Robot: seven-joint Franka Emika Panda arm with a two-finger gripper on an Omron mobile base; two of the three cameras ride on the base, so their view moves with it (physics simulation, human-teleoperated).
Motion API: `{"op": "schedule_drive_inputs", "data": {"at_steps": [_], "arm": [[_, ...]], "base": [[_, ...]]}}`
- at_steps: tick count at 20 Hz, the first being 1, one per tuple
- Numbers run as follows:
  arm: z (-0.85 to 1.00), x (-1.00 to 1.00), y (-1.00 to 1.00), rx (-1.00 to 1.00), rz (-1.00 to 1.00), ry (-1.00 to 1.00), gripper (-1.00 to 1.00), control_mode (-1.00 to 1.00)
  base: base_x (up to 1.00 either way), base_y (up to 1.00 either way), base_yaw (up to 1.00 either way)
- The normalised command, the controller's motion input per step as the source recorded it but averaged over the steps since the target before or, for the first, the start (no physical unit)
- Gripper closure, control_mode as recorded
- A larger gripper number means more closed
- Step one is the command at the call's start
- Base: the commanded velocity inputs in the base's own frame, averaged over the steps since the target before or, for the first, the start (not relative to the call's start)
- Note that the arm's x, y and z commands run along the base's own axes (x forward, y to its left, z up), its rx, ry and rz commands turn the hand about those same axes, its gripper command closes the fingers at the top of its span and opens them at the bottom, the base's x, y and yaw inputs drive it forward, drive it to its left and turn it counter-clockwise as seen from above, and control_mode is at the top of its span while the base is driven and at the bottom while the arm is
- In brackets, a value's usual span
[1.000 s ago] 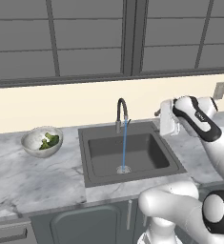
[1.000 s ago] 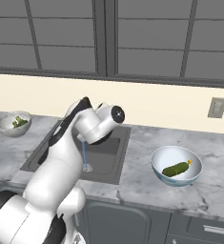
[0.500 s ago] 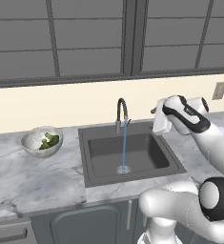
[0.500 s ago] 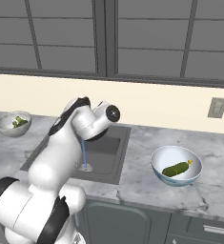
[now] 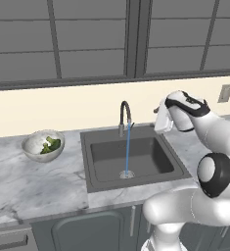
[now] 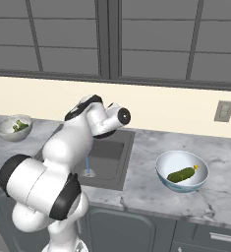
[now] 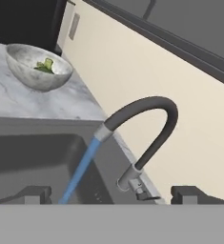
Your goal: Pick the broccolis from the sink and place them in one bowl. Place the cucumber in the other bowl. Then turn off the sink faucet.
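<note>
The sink faucet [image 7: 147,128] runs a blue stream into the sink [image 5: 136,157], lever [image 7: 144,190] untouched. Broccolis [image 5: 50,145] sit in the speckled bowl [image 5: 31,147], the cucumber [image 6: 181,174] in the blue-rimmed bowl [image 6: 161,170] on the counter [image 6: 151,197]. Only shutting off remains. The gripper [image 7: 111,193], jaws wide and empty, hangs near the lever and must next reach and push it.

Dark faucet [image 7: 151,124], blue water [image 5: 127,149], speckled grey bowl [image 5: 34,148].

Base views flank sink [image 5: 131,157]; hand view nears faucet [image 7: 147,128].
</note>
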Motion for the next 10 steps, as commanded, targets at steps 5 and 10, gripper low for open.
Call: {"op": "schedule_drive_inputs", "data": {"at_steps": [5, 10], "arm": [[-0.05, 0.26, -0.04, 0.00, 0.00, 0.00, -1.00, -1.00], [-0.18, 0.15, -0.11, 0.00, 0.00, -0.01, -1.00, -1.00]], "base": [[0.00, 0.00, 0.00], [0.00, 0.00, 0.00]]}}
